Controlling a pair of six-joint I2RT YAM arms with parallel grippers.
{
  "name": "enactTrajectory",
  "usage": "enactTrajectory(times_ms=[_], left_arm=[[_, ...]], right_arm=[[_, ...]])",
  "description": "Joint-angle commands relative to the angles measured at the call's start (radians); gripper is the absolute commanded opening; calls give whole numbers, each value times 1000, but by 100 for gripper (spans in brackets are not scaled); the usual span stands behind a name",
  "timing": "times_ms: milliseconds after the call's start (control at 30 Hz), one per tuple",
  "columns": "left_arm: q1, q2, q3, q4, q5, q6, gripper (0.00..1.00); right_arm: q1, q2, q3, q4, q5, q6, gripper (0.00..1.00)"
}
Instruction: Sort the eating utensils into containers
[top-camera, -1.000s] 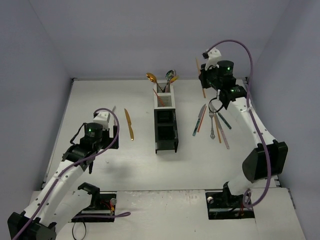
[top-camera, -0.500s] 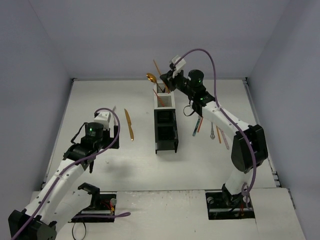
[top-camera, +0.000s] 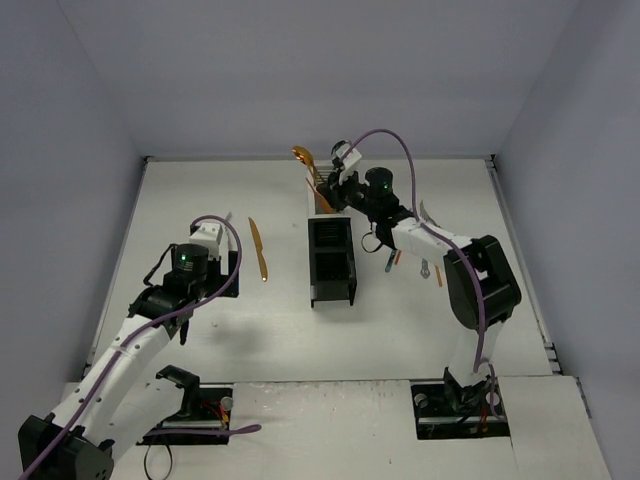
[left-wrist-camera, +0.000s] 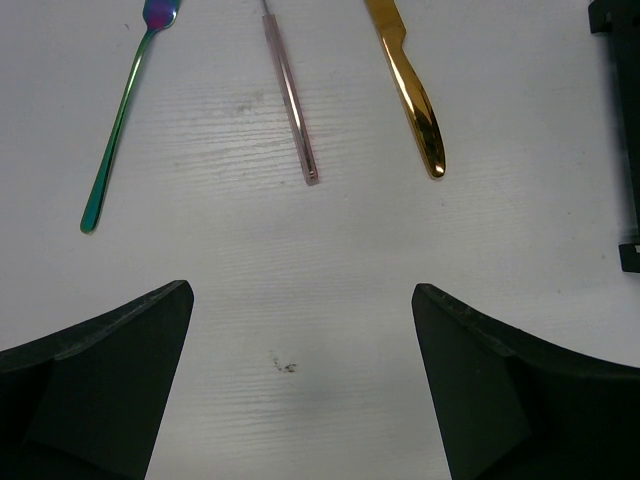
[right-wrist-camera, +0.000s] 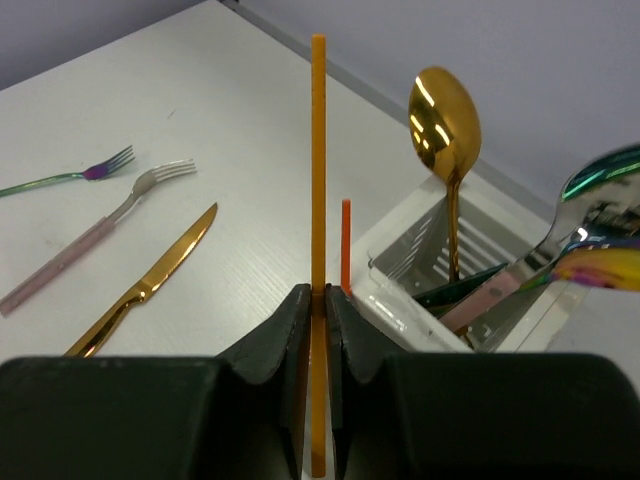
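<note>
Right tool (right-wrist-camera: 318, 300): my jaws are clamped tight on an orange piece (right-wrist-camera: 318, 150), held upright just beside the white bin (right-wrist-camera: 400, 300).
Left tool (left-wrist-camera: 300, 300): spread wide, holding nothing, hovering over the tabletop (left-wrist-camera: 300, 240).
Done: the white bin holds a gold spoon (right-wrist-camera: 446, 120), a teal spoon (right-wrist-camera: 600, 175) and a pink handle.
Black bins (top-camera: 331, 265): I cannot make out the contents.
Left: a gold knife (left-wrist-camera: 410, 90), pink fork (left-wrist-camera: 290, 100) and teal fork (left-wrist-camera: 120, 140) lie ahead of my left tool. Loose pieces (top-camera: 437, 275) lie near my right arm.
Judgement: about mid-task, with the orange piece due for a bin.
</note>
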Motion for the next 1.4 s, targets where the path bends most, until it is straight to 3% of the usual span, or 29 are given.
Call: enactTrajectory(times_ms=[0,300,467,600,767,1000,1367], left_arm=[[4,3,39,53,-11,3,90],[4,-4,42,54,-6,2,90],[6,-12,42,53,-7,1,90],[6,-12,43,46,-10,1,90],[6,-3,48,43,-10,-1,90],[6,12,48,39,-3,-2,90],[6,17,50,37,-2,-2,90]], right_arm=[[0,-68,-28,128,5,-4,15],[-26,-212,-62,13,108,-31,40],[-72,-330,-39,-228,360,1,47],[-172,-360,18,-573,512,119,49],[-240,-389,-33,-795,557,178,48],[-399,-365,-158,-967,469,242,35],[-462,-262,-240,-979,359,264,27]])
